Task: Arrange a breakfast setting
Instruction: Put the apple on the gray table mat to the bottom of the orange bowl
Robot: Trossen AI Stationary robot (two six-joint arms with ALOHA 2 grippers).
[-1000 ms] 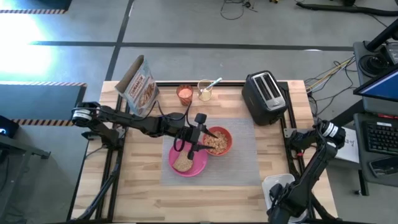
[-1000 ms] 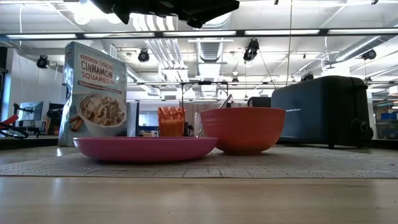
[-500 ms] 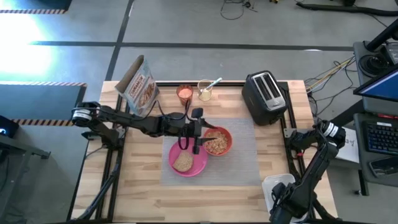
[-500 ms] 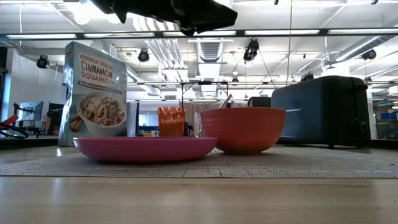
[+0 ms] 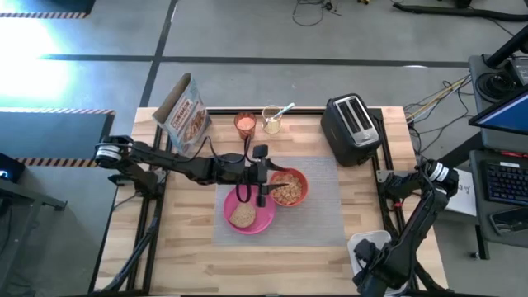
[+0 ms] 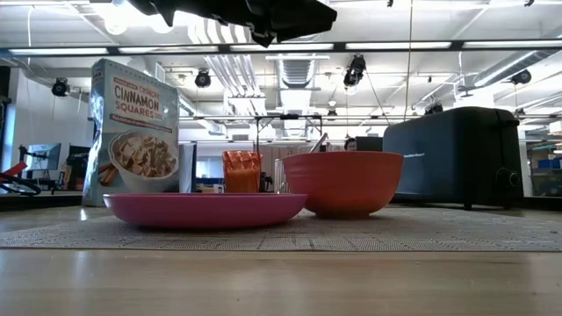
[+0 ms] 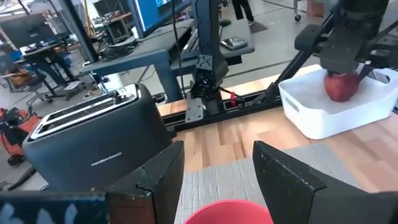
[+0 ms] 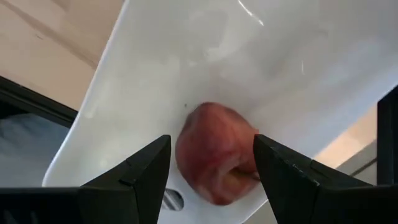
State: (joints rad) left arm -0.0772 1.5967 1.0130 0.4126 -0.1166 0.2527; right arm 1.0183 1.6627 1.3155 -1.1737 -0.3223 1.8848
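Risk: apple [image 8: 216, 157] round, could roll or slip off fingers on pinch inside white bin [image 8: 155, 74]; bin wall may block approach.

R gripper [image 8: 211, 180] open, straddling apple in bin at table's near-right corner, not clamped.

L gripper [image 7: 217, 180] open, empty, above bowl [image 5: 289, 188] beside plate [image 5: 247, 216] w/ toast [image 5: 241, 215].

the wooden table [image 5: 190, 247] carries a grey mat [image 5: 322, 206], cereal bag [image 5: 186, 111], toaster [image 5: 351, 128], cup [image 5: 245, 124], glass [image 5: 271, 120] and white bin [image 5: 367, 247].
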